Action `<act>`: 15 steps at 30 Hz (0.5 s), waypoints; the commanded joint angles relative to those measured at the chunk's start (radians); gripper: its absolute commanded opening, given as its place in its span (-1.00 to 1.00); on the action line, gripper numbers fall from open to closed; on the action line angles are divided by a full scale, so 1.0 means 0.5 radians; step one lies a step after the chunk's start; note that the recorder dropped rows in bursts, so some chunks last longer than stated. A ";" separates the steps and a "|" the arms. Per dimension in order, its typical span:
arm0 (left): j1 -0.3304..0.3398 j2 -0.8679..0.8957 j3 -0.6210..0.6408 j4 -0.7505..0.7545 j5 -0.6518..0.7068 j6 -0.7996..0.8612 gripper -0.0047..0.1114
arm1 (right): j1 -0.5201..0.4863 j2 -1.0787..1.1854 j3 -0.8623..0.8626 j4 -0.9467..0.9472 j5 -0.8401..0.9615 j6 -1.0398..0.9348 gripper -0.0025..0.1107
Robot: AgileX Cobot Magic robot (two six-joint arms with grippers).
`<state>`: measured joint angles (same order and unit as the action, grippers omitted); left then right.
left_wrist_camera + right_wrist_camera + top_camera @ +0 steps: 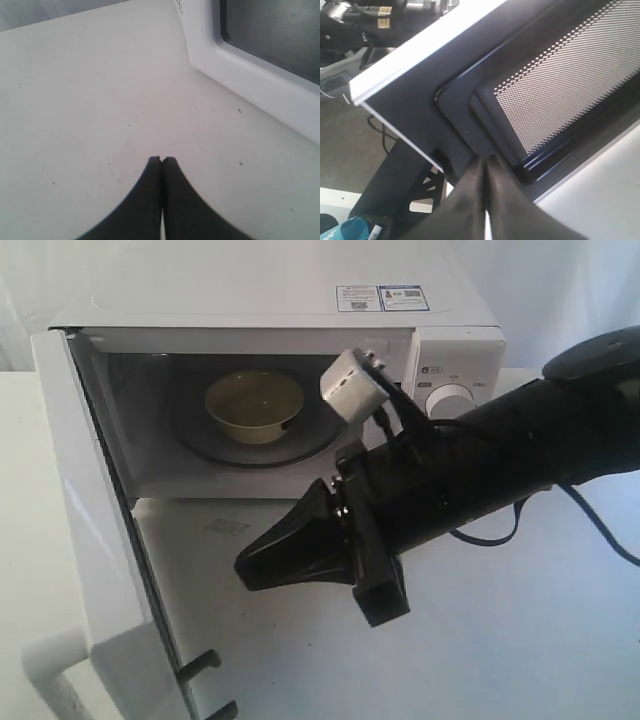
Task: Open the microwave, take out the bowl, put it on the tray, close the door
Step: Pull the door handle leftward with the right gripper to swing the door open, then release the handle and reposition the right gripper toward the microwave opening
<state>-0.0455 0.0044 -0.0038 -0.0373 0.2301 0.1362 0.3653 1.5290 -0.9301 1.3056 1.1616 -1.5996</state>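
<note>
Leftmost, the door (100, 570) stands swung open along the frame's left edge. Upper centre, the bowl (254, 405) sits on the turntable (300, 445) inside the microwave (250, 300). Centre, the right fingers (290, 550) are pressed together, holding nothing, over the white counter (480, 650). In the left wrist view, the left fingers (150, 200) are likewise closed over faintly speckled counter.

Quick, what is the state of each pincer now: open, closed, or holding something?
Left pincer: closed, holding nothing, over the bare table.
Right pincer: closed, holding nothing, tips near the open door.
</note>
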 commanded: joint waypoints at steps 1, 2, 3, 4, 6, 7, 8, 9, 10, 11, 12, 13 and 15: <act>-0.002 -0.009 0.008 -0.011 0.004 -0.006 -0.92 | 0.133 -0.007 -0.008 0.057 -0.010 -0.038 -0.96; -0.002 -0.009 0.008 -0.011 0.004 -0.006 -0.92 | 0.161 -0.007 -0.017 0.057 -0.042 -0.038 -0.96; -0.002 -0.009 0.008 -0.011 0.004 -0.006 -0.92 | 0.181 -0.007 -0.021 0.057 -0.074 -0.038 -0.96; -0.002 -0.009 0.008 -0.011 0.004 -0.006 -0.92 | 0.203 -0.007 -0.026 0.057 -0.129 -0.038 -0.96; -0.002 -0.009 0.008 -0.011 0.004 -0.006 -0.92 | 0.251 -0.003 -0.031 0.057 -0.287 -0.038 -0.96; -0.002 -0.009 0.008 -0.011 0.004 -0.006 -0.92 | 0.277 -0.003 -0.031 0.053 -0.359 -0.062 -0.96; -0.002 -0.009 0.008 -0.011 0.004 -0.006 -0.92 | 0.305 0.000 -0.031 0.048 -0.449 -0.130 -0.96; -0.002 -0.009 0.008 -0.011 0.004 -0.006 -0.92 | 0.334 0.004 -0.035 0.025 -0.539 -0.190 -0.96; -0.002 -0.009 0.008 -0.011 0.004 -0.006 -0.92 | 0.357 0.009 -0.044 -0.007 -0.619 -0.216 -0.96; -0.002 -0.009 0.008 -0.011 0.004 -0.006 -0.92 | 0.388 0.024 -0.065 -0.077 -0.679 -0.206 -0.96; -0.002 -0.009 0.008 -0.011 0.004 -0.006 -0.92 | 0.420 0.046 -0.098 -0.158 -0.710 -0.194 -0.96; -0.002 -0.009 0.008 -0.011 0.004 -0.006 -0.92 | 0.448 0.071 -0.125 -0.227 -0.714 -0.176 -0.96; -0.002 -0.009 0.008 -0.011 0.004 -0.006 -0.92 | 0.519 0.129 -0.202 -0.291 -0.714 -0.100 -0.96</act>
<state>-0.0455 0.0044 -0.0038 -0.0373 0.2301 0.1362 0.5869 1.5655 -0.9913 1.2088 0.8204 -1.6738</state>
